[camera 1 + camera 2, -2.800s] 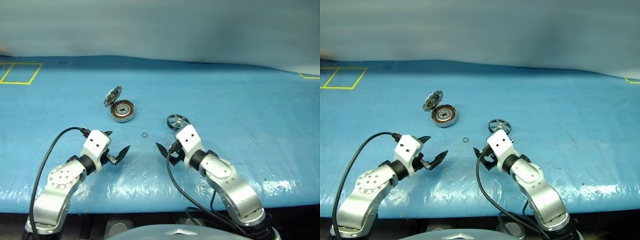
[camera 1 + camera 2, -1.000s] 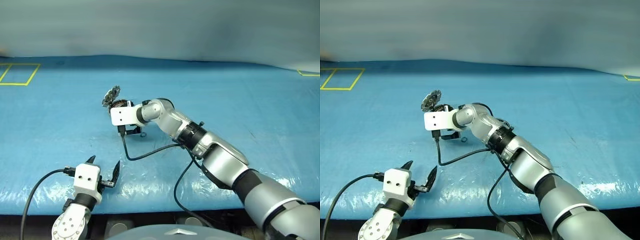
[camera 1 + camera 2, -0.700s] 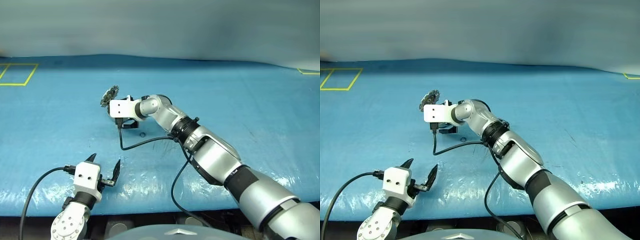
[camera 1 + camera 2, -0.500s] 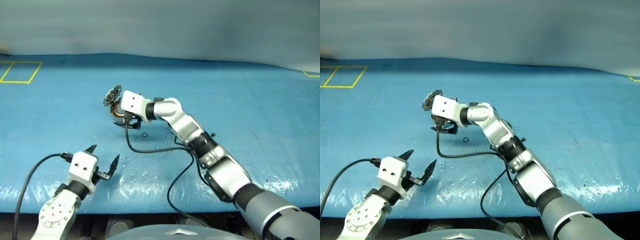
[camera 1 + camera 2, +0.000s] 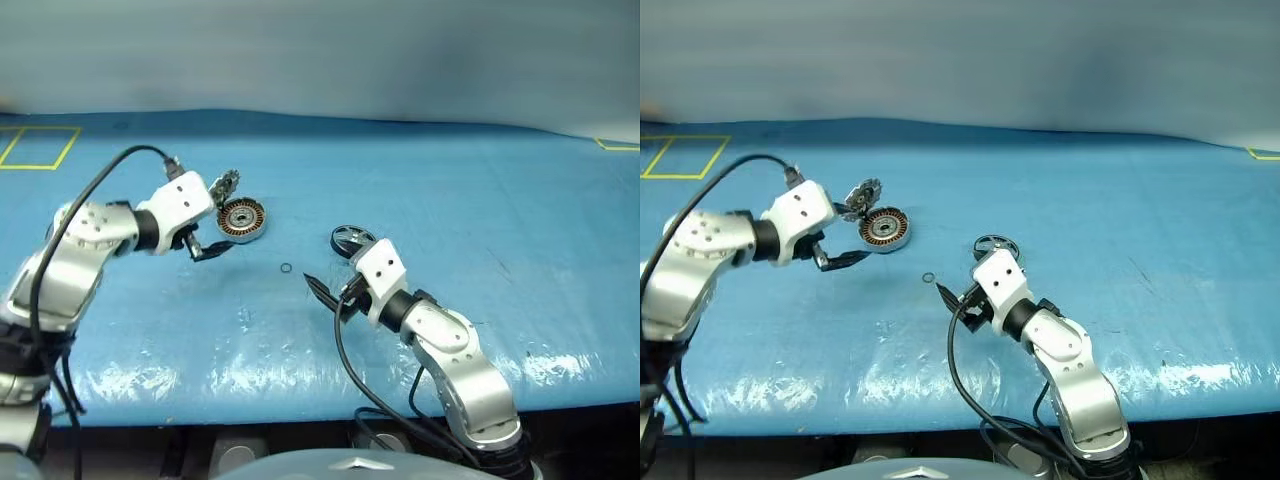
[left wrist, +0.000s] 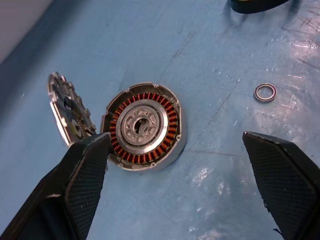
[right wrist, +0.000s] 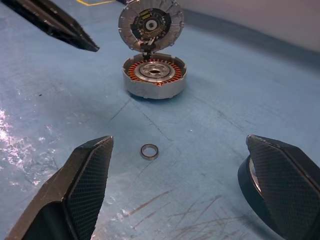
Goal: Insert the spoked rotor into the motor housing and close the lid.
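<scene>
Beside the squat silver copper-wound motor housing (image 5: 242,220) with upright lid (image 5: 225,186), the left hand (image 5: 205,236) hovers unclenched; right hand (image 5: 322,287), also released, sits near the dark spoked rotor (image 5: 351,240).

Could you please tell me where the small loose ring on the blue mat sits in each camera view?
Left eye: small ring, centre, between both grippers.
Right eye: centre.
Left wrist: far right.
Right wrist: lower centre.
Shared landmark: the open motor housing, beside the ring.
</scene>
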